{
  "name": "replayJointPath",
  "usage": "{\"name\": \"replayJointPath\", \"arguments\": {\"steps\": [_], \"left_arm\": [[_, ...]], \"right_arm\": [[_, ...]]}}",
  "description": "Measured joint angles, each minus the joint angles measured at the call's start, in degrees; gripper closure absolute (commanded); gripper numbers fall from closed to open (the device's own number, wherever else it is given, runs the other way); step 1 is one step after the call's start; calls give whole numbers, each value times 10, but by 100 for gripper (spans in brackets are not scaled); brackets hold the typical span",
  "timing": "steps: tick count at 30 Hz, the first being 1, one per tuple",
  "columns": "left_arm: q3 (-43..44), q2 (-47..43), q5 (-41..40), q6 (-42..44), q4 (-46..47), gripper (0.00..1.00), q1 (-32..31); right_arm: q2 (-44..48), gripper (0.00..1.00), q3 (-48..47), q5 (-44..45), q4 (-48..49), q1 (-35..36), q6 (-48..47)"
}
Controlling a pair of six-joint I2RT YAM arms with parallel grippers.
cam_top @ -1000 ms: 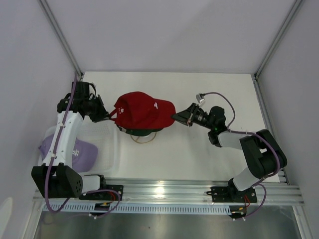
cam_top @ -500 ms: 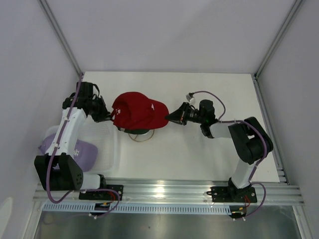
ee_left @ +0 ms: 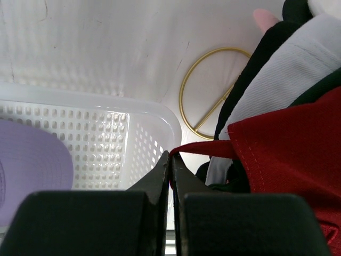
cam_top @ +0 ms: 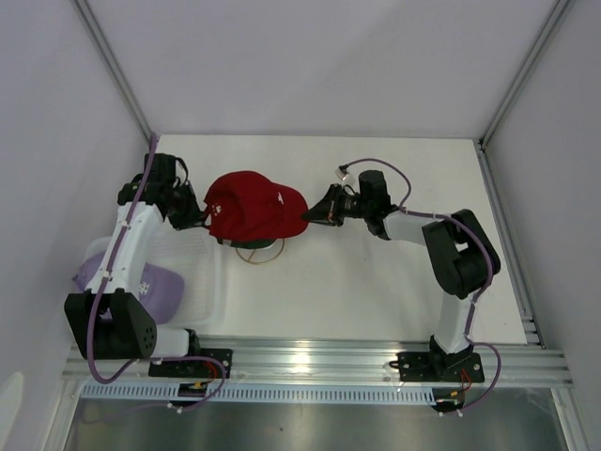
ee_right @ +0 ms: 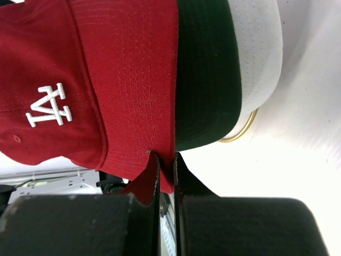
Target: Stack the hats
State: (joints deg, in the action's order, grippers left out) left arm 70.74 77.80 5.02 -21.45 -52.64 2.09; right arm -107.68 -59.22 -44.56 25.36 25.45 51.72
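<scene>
Top external: shows the red cap (cam_top: 252, 202) as the top layer of a pile of hats left of the middle of the table (cam_top: 394, 282), over a gold wire ring (cam_top: 252, 254) that peeks out at the near side. Finds the left gripper (cam_top: 200, 219) at the cap's back edge and the right gripper (cam_top: 315, 214) at the tip of its brim, one on either side. Places a white mesh basket (cam_top: 202, 272) beside the left arm, holding a lavender cap (cam_top: 150, 287) partly hidden by that arm.

Left wrist: catches the left jaws pressed together on a thin red band at the rear of the red cap. Reveals beneath the red fabric a dark green cap (ee_left: 325, 88), then a white cap (ee_left: 287, 69), then a black cap (ee_left: 250, 80), with a bit of a pink cap (ee_left: 264, 18) at the far end. Puts the ring flat on the table, half tucked under the pile, and the basket's corner just beside the fingertips.

Right wrist: has the right jaws clamped on the edge of the red brim. Picks out a white stitched logo (ee_right: 48, 106) on the red crown. Lays the dark green brim directly under the red one, the white brim under that, and an arc of the ring past the white brim. Cannot tell whether the red cap sits fully down on the pile.
</scene>
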Motion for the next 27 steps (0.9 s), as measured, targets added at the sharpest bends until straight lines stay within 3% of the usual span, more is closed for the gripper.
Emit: {"name": "replayJointPath", "arguments": {"steps": [6, 19, 25, 27], "left_arm": [[5, 0, -8, 6, -2, 99, -2], [15, 0, -76, 7, -18, 99, -26], [26, 0, -90, 5, -29, 85, -29], [33, 0, -90, 7, -35, 70, -29]], "right_arm": [[-44, 100, -29, -31, -11, -1, 10], [15, 100, -57, 56, -135, 14, -115], [-11, 100, -105, 51, -179, 16, -138], [-14, 94, -106, 42, -184, 13, -138]]}}
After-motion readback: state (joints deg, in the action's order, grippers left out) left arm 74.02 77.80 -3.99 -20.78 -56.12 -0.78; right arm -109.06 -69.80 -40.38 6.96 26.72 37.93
